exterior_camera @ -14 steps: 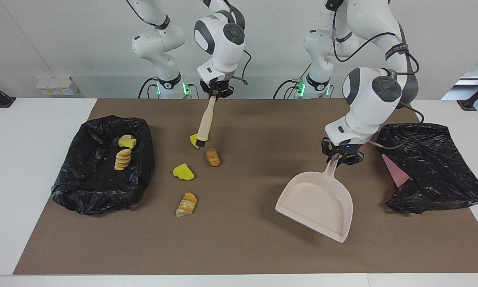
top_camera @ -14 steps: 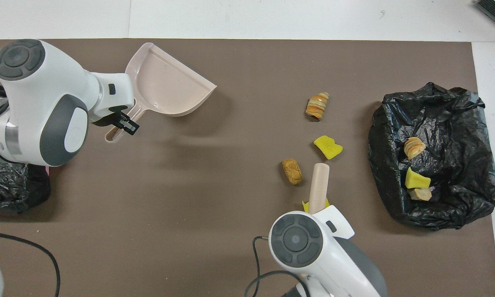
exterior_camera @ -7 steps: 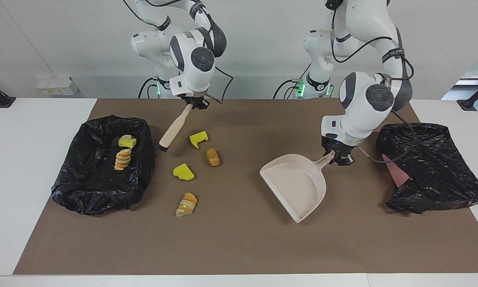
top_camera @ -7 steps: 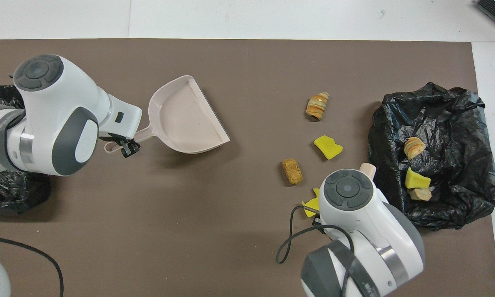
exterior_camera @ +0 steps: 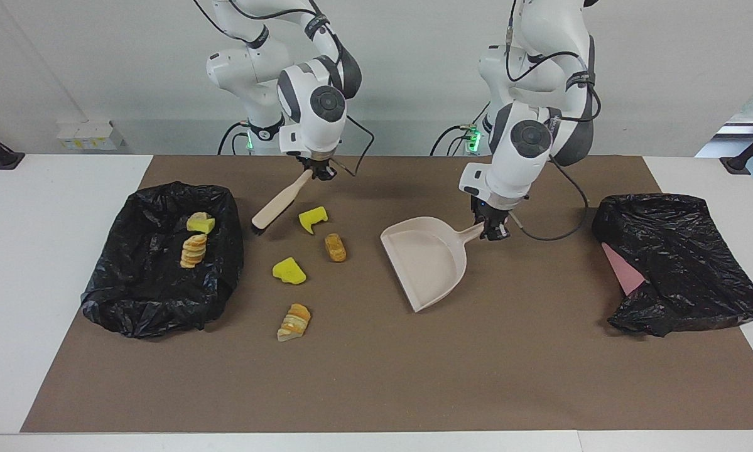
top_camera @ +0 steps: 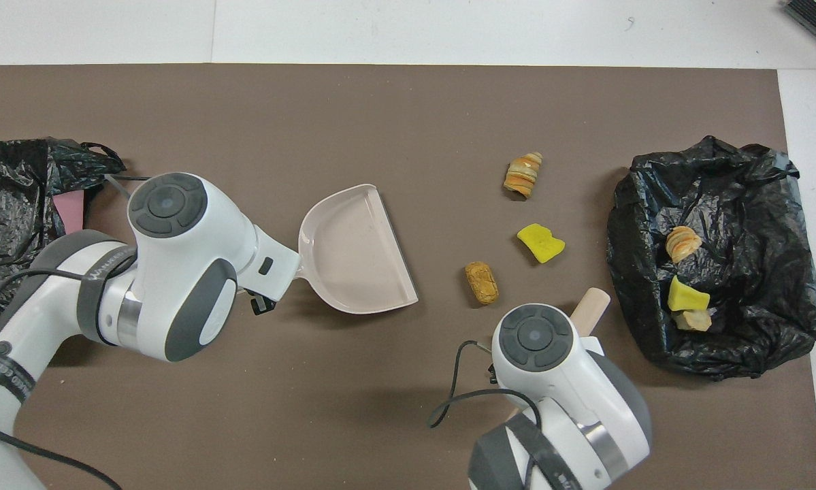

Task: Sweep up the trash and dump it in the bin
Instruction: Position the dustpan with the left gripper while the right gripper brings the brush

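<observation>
Now left claw [exterior_camera: 490, 231] clamps the dustpan [exterior_camera: 427, 260]; right claw [exterior_camera: 320, 171] clamps the brush [exterior_camera: 278, 204].

No text, label or number can be read with certainty on anything here.

White table [exterior_camera: 49, 263] w/ brown mat [exterior_camera: 376, 389]; plain white wall [exterior_camera: 100, 56].
</observation>
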Robot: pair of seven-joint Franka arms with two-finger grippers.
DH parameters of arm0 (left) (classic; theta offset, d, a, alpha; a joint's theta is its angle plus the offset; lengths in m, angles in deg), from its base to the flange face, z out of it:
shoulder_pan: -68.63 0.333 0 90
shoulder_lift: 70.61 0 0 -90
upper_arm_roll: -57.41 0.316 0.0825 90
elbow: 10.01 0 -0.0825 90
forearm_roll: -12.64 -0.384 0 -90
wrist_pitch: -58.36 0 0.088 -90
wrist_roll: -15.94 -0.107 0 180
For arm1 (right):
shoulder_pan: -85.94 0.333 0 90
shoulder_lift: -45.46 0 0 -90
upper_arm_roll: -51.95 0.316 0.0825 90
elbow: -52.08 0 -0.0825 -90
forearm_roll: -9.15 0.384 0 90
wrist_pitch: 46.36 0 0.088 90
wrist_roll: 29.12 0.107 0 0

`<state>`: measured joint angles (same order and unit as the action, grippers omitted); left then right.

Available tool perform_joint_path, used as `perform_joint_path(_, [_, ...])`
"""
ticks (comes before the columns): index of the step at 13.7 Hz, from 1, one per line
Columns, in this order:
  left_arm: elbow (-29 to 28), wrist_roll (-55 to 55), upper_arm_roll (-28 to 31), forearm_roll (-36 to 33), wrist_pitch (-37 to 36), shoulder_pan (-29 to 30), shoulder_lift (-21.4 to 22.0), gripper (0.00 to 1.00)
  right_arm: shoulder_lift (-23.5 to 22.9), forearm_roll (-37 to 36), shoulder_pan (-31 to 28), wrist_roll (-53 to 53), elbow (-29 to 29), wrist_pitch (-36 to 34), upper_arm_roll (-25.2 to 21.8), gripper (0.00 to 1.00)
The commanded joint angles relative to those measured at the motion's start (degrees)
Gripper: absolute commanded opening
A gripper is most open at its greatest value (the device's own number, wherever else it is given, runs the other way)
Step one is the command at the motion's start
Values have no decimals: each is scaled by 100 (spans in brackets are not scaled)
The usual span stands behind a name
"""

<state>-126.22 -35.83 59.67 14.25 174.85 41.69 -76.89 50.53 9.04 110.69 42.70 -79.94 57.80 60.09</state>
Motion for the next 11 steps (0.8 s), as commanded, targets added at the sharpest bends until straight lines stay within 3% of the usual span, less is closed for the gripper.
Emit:
perform_joint_path(1, [-402, -52, 73, -310, 250, -381, 278, 0, -294, 143, 327, 690, -52, 296, 21, 0])
perform_joint_path(5, [-508, 114, 73, -355, 365, -497, 268, 0, -568, 187, 373, 799, 17, 736, 21, 0])
perform_joint_path(11, [-561, 124, 73, -355, 523, -426, 268, 0, -1376, 135, -57, -281, 1202, 912, 12, 0])
